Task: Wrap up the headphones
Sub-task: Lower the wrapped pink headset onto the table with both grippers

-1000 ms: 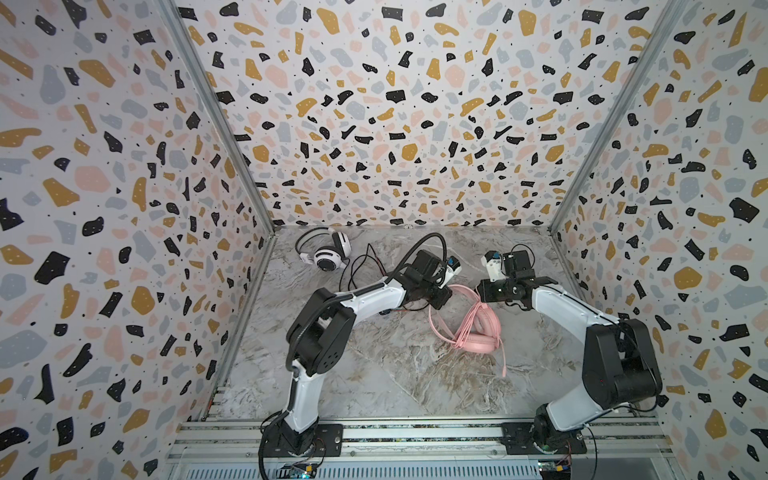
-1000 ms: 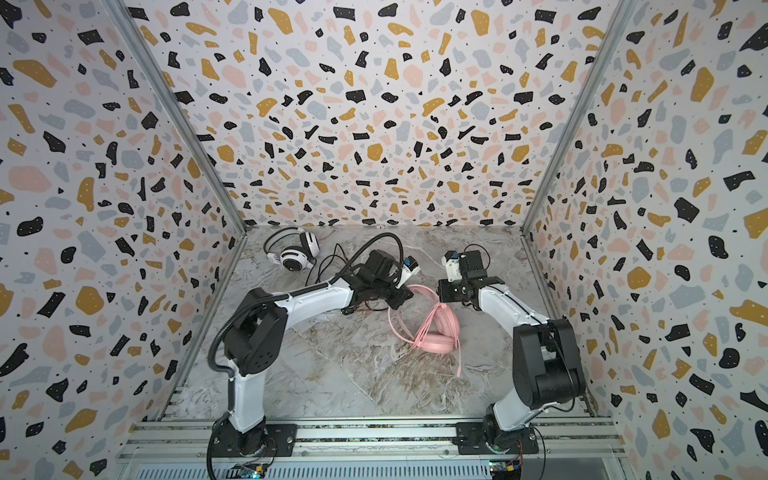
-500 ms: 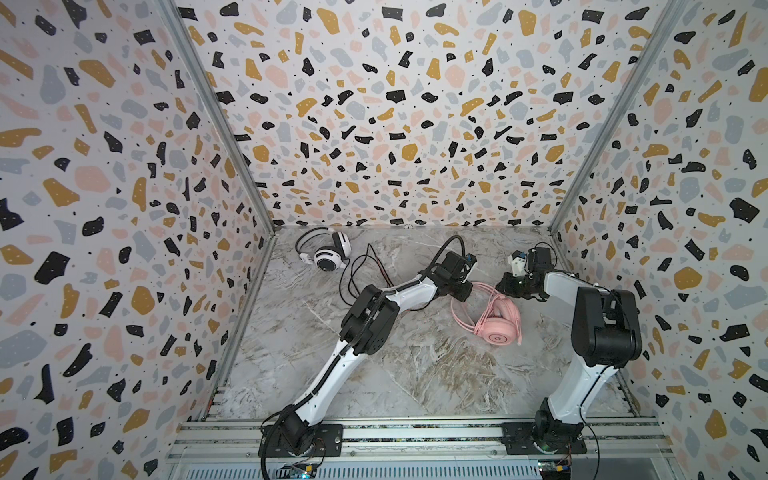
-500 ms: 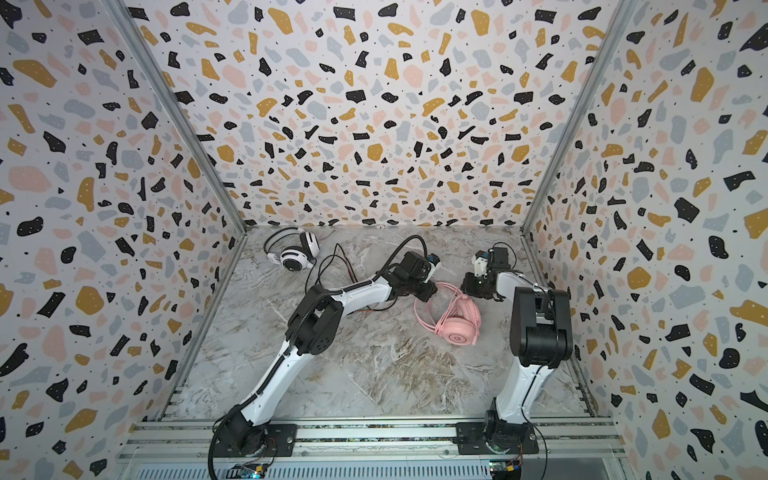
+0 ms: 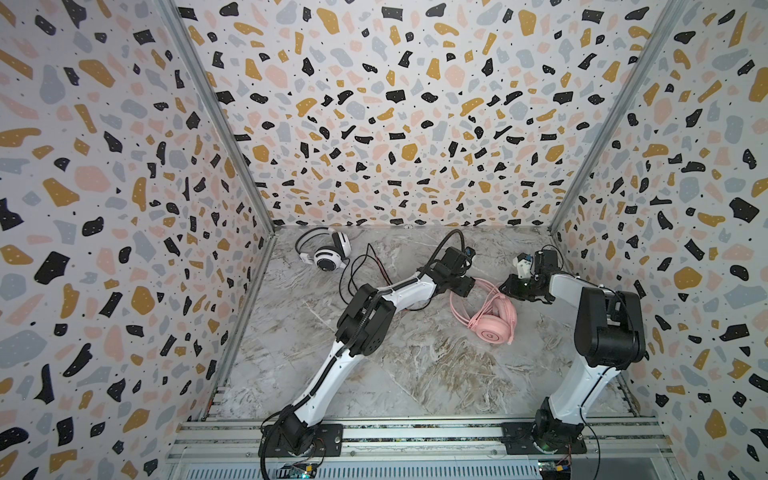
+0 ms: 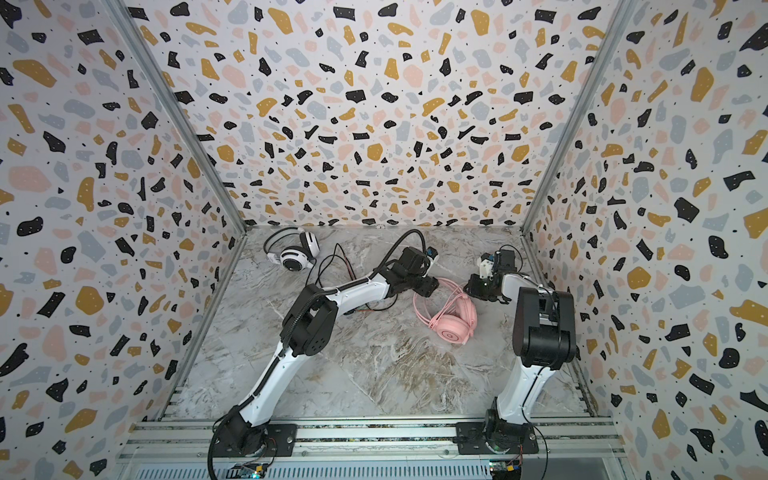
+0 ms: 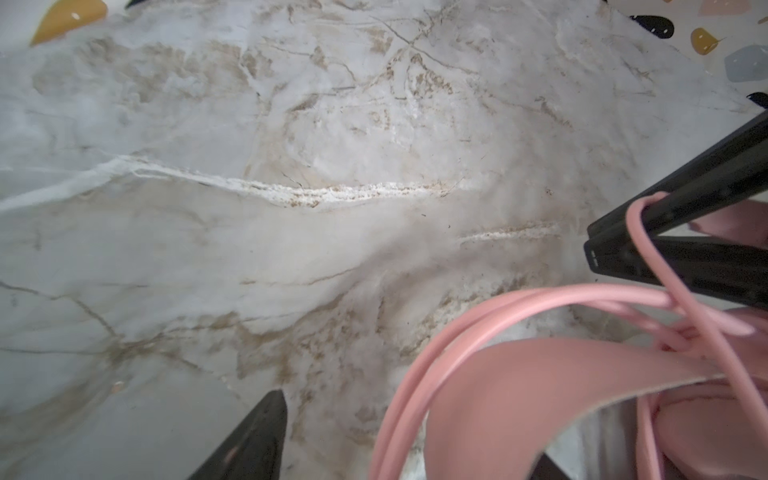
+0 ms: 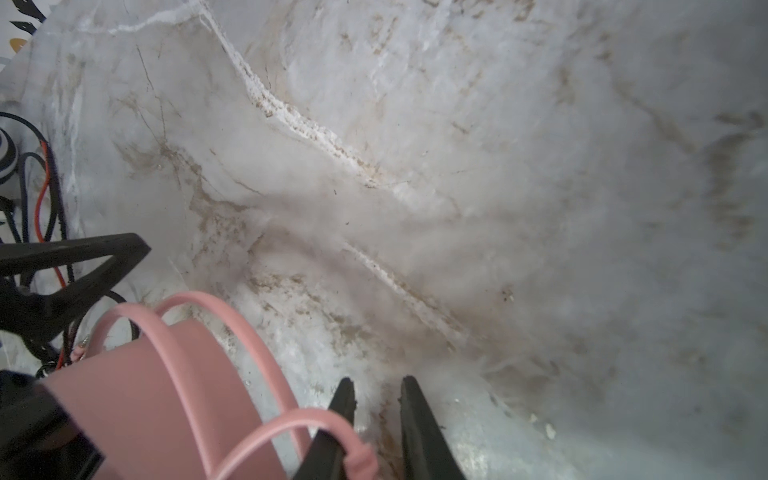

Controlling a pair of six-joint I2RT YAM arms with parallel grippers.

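Note:
The pink headphones [image 5: 494, 322] [image 6: 455, 322] lie on the marble floor right of centre, with their thin pink cable [image 7: 419, 374] looped round the headband [image 7: 532, 386]. My left gripper [image 5: 465, 287] [image 7: 411, 428] is open and straddles that headband and cable. My right gripper [image 5: 509, 287] [image 8: 377, 384] faces it from the right. Its jaws stand a little apart with bare floor between the tips, and a loop of pink cable [image 8: 291, 419] hangs over one finger. The white headphones [image 5: 328, 251] [image 6: 293, 254] rest at the back left, away from both grippers.
A black cable [image 5: 357, 270] with a red wire trails from the white headphones and runs under my left forearm. The right wall [image 5: 623, 270] stands close behind my right arm. An aluminium rail [image 5: 415, 434] edges the front.
Over the last second both arms and the pink headphones shifted right and toward the back. My left gripper has opened wide. My right gripper's jaws have parted slightly.

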